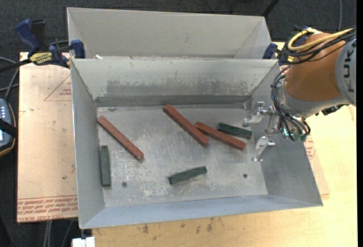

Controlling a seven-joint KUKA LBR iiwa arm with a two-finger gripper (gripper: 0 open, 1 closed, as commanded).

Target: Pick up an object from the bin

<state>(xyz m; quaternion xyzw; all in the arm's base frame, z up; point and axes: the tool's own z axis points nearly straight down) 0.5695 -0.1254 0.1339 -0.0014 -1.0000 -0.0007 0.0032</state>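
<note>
- Grey metal bin [170,206] holds six loose bars; the gripper [256,133] stands at its right side
- Its two fingers [261,149] stand apart with nothing clasped between them, so the jaws are open and empty
- Step in hand, as I judge it: the approach, before any grasp, with nothing lifted yet
- Nearest thing is a short dark green bar [233,130], flat on the floor just left of the jaws, its right end pointing towards the gap between them
- Just beside it, perhaps touching, lies a long red-brown bar [220,135], whose right end comes near the lower finger; a second red-brown bar [185,124] meets its left end
- How high the fingers hang above the floor cannot be told
- Next move likely calls for a shift left so the fingers straddle the green bar across its narrow width, then a descent and a close; the red-brown neighbour could get nudged or caught
- Well apart to the left lie a third red-brown bar [119,137], an upright-lying green bar [105,166] and a front green bar [187,175]
</note>
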